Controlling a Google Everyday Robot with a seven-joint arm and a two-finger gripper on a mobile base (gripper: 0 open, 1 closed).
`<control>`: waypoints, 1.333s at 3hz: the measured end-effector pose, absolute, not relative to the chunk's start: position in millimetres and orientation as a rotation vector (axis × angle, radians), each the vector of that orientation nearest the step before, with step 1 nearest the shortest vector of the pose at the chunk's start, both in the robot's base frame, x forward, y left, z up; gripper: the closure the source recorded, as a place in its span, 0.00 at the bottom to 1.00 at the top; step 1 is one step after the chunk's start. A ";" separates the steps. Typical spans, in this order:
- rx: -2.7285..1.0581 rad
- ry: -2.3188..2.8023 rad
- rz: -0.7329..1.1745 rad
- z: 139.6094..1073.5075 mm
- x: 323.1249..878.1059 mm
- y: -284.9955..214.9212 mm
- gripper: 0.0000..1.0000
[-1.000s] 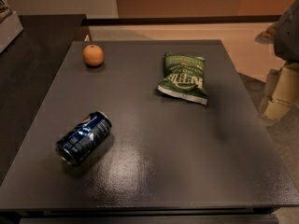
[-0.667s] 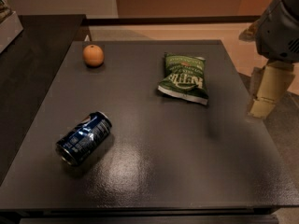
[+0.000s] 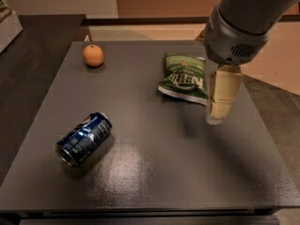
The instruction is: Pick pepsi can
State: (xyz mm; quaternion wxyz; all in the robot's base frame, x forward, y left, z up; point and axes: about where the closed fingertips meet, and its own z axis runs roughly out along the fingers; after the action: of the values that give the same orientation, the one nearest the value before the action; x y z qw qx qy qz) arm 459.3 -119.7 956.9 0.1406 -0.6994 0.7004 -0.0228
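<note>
The pepsi can (image 3: 84, 138) lies on its side on the dark table (image 3: 154, 172), at the front left, its silver end facing the front left corner. It is dark blue with a white and red logo. My gripper (image 3: 219, 111) hangs from the grey arm at the upper right, above the table's right half, just right of the green chip bag (image 3: 184, 78). It is far from the can, well to the can's right.
An orange (image 3: 93, 56) sits at the table's back left. The green chip bag lies at the back centre-right. A darker counter (image 3: 28, 60) runs along the left side. The floor (image 3: 281, 64) lies beyond the right edge.
The arm has swung in from the right edge over the table, leftward toward the chip bag. The can, bag and orange have not moved.
</note>
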 end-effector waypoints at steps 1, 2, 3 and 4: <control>-2.136 1.937 -0.033 940.9 466.5 -83.0 0.00; -2.253 1.817 0.015 926.8 469.7 -41.1 0.00; -2.345 1.696 0.062 917.1 475.2 -2.6 0.00; -2.440 1.559 0.131 906.2 476.3 35.2 0.00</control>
State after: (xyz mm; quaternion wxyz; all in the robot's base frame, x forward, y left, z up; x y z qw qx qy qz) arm 476.3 35.2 906.2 0.1212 -0.8357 0.5338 0.0447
